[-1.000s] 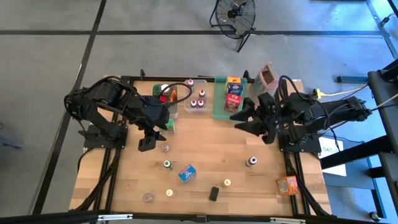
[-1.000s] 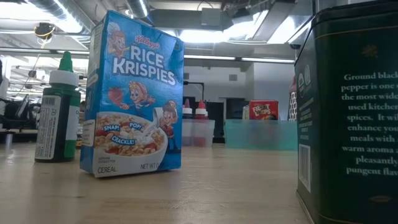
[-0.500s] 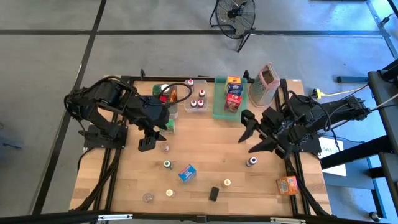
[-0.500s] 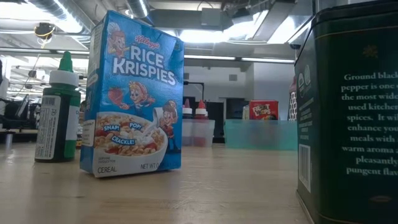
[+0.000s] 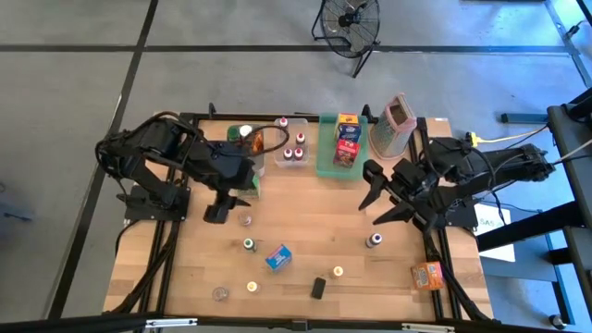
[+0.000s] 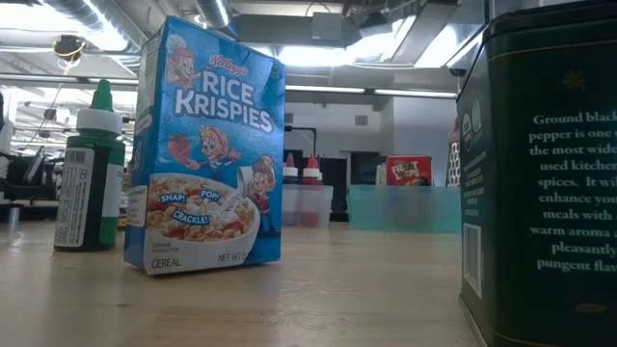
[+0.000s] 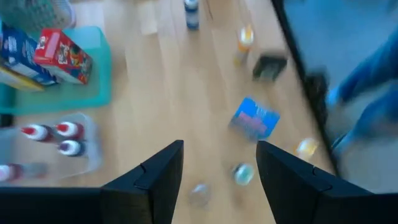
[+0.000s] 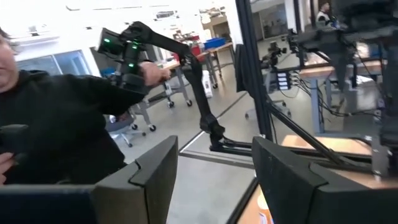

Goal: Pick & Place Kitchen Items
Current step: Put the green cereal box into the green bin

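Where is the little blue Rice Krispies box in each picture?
High view: Rice Krispies box lying low and middle on the table.
Low view: standing big at left.
Left wrist view: blue blur right of middle.
Right wrist view: not in it.
Shared landmark: green-capped bottle beside it.

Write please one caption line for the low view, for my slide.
Blue cereal box standing upright on the wooden table, a green-capped bottle beside it and a dark pepper tin close to the camera.

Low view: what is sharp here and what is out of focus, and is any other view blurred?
Low view: the Rice Krispies box and pepper tin up close read sharp; the green tray and bottles behind are soft. Left wrist view: smeared throughout, the blue box just a blob. High view: evenly lit, crisp.
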Motion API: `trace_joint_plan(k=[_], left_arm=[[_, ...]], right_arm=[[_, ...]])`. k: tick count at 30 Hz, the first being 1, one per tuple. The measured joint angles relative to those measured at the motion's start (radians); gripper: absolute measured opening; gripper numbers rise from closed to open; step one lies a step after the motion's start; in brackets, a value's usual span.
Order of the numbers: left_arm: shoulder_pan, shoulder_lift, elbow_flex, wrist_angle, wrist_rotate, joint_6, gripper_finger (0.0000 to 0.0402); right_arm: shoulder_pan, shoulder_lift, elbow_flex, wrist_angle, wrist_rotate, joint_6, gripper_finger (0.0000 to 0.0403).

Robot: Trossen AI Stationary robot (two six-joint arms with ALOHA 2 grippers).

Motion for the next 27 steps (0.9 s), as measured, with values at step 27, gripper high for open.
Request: trace_joint_plan(k=[27], left_arm=[[0.451, -0.097, -0.358, -0.021, 0.0, 0.125, 0.0198]], right_arm=[[-0.194, -0.001, 0.0, -0.124, 0.004, -0.108, 0.0208]])
